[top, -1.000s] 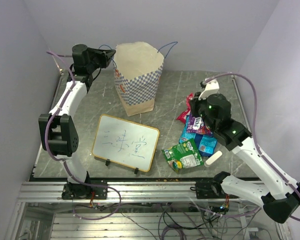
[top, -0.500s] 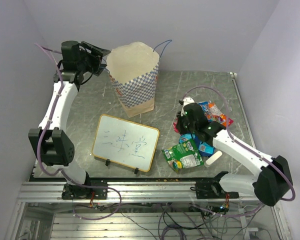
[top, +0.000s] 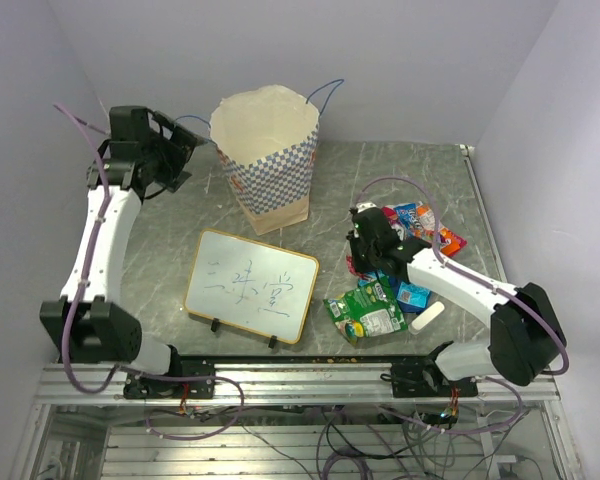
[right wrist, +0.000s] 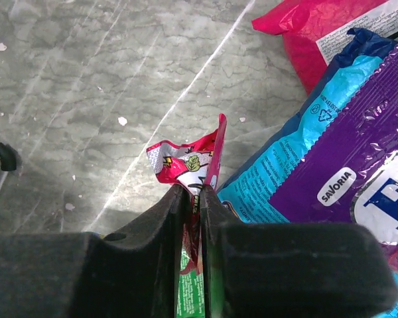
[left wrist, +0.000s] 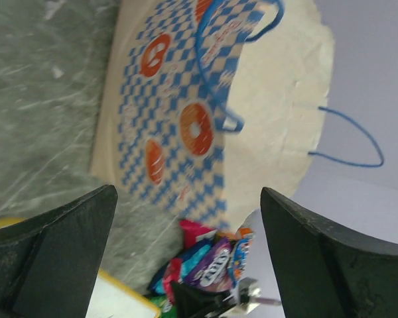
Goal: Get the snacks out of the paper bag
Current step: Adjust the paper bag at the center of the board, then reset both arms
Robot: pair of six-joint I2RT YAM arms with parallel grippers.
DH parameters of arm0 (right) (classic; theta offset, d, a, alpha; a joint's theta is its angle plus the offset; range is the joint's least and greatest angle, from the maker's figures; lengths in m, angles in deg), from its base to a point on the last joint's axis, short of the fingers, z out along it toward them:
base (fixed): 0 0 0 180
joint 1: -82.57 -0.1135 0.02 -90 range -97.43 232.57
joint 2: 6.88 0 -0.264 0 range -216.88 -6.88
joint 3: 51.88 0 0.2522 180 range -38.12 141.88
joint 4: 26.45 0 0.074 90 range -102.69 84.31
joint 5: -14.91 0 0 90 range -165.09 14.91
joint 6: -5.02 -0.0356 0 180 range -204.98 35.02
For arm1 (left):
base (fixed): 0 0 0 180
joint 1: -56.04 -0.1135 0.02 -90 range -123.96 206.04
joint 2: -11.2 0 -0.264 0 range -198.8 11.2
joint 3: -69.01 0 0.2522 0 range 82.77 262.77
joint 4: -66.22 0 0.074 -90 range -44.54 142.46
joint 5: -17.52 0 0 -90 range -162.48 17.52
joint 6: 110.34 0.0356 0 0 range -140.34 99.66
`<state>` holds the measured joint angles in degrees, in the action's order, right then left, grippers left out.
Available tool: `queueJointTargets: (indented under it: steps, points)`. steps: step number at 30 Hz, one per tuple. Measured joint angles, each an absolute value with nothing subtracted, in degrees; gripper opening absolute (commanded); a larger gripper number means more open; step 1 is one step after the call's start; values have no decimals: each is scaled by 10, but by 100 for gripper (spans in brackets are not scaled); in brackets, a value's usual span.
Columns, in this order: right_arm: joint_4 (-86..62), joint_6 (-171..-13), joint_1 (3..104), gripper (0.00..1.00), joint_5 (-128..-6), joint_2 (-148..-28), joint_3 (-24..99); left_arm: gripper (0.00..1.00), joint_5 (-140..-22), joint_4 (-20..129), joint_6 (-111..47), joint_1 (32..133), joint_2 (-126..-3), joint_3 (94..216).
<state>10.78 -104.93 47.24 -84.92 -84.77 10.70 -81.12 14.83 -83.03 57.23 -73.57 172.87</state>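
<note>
The tan paper bag [top: 268, 150] with its blue chequered band stands upright at the back; in the left wrist view the paper bag [left wrist: 205, 112] fills the upper part. My left gripper [top: 180, 155] hangs open just left of it, its fingers [left wrist: 53, 252] wide apart with nothing between them. The snacks lie at the right: a green packet [top: 370, 312], a blue-purple packet [right wrist: 345, 172] and a red-white-orange packet [top: 427, 222]. My right gripper [right wrist: 200, 195] is low at the pile's left edge, shut on a tiny red wrapped candy [right wrist: 186, 162].
A yellow-framed whiteboard [top: 252, 285] stands in front of the bag. A white eraser block [top: 427, 317] lies beside the green packet. Grey walls close in the left, back and right sides.
My left gripper opened and drew back to the left, away from the bag's rim. My right arm came down to the left edge of the snack pile with the candy.
</note>
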Motion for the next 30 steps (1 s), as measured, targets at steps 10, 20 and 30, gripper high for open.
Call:
queueJointTargets:
  steps: [10, 20, 30]
  points:
    - [193, -1087, 472, 100, -875, -838, 169, 96, -818, 51, -682, 572, -508, 1647]
    - [373, -1117, 473, 100, -945, -675, 328, 98, -839, 11, -420, 684, -427, 1720]
    - [516, -1119, 473, 100, -1007, -599, 600, 99, -817, -36, -381, 745, -481, 1961]
